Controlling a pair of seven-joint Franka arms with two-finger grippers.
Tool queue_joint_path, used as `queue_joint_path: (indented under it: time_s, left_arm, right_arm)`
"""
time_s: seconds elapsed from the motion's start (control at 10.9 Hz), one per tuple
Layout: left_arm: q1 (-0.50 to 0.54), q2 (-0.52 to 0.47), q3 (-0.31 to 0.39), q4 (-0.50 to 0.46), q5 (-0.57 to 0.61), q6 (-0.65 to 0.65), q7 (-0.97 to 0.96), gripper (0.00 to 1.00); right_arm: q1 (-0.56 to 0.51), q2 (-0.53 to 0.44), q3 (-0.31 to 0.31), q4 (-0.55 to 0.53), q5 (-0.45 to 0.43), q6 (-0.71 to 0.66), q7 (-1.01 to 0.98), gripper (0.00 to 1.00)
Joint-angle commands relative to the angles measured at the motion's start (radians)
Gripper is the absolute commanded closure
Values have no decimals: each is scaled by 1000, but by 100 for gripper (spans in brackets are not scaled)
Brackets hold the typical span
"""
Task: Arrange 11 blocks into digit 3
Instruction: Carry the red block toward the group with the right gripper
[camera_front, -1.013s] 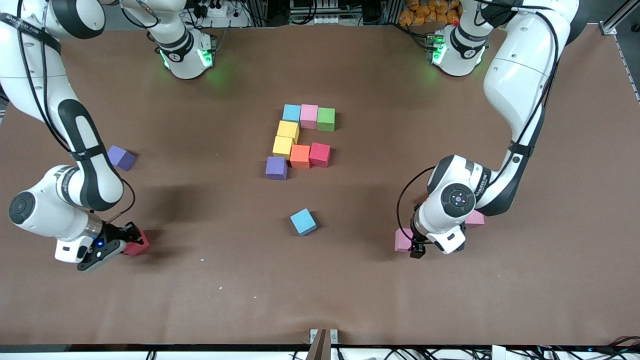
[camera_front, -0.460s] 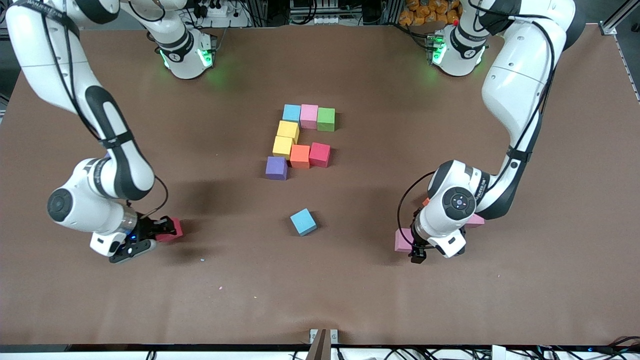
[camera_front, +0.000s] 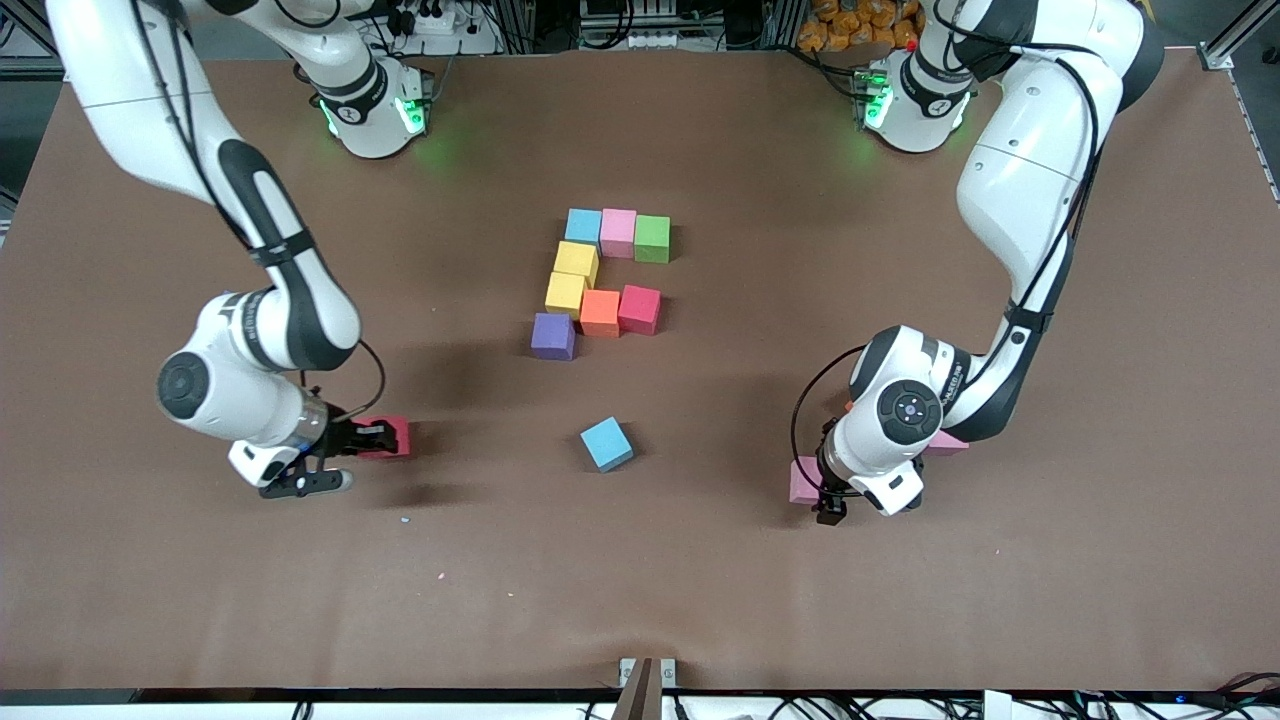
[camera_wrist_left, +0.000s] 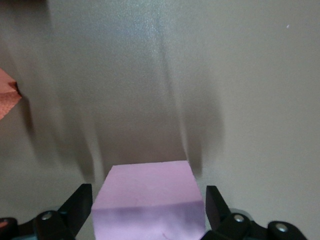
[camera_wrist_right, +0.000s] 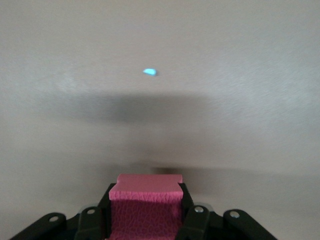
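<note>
Eight blocks lie joined mid-table: light blue (camera_front: 583, 226), pink (camera_front: 618, 232), green (camera_front: 652, 238), two yellow (camera_front: 576, 262), orange (camera_front: 600, 312), red (camera_front: 639, 309) and purple (camera_front: 553, 336). My right gripper (camera_front: 368, 439) (camera_wrist_right: 145, 202) is shut on a red block (camera_front: 388, 437) (camera_wrist_right: 146, 192), held just above the table toward the right arm's end. My left gripper (camera_front: 822, 497) (camera_wrist_left: 149, 207) stands open, its fingers (camera_wrist_left: 80, 205) close on either side of a pink block (camera_front: 801, 480) (camera_wrist_left: 148, 197) resting on the table toward the left arm's end.
A loose light blue block (camera_front: 607, 443) lies nearer the front camera than the purple one. Another pink block (camera_front: 948, 443) and an orange block (camera_front: 850, 405) (camera_wrist_left: 7, 97) peek out from under the left arm's wrist.
The right gripper has carried the red block toward the middle of the table. The left gripper has stayed around the pink block, barely shifting.
</note>
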Motion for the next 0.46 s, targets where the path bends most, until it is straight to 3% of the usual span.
queue_joint_path:
  time_s: [0.0,0.09,0.18,0.37]
  left_arm:
    - [-10,11,9,21,13,2,8,38]
    - [-9,10,7,21,12,2,28,58]
    - [-8,5,7,21,10,2,43,65]
    - [-8,-6,4,21,10,1,51,65]
  right_arm:
    - [92,-59,-22,-85,25,70,188,86]
    - [140,-69,-23,-102,23,96,277,86]
    - [178,-73,-23,-110,25,110,357,86]
    - [249,-75,-26,-112,23,123,482,86]
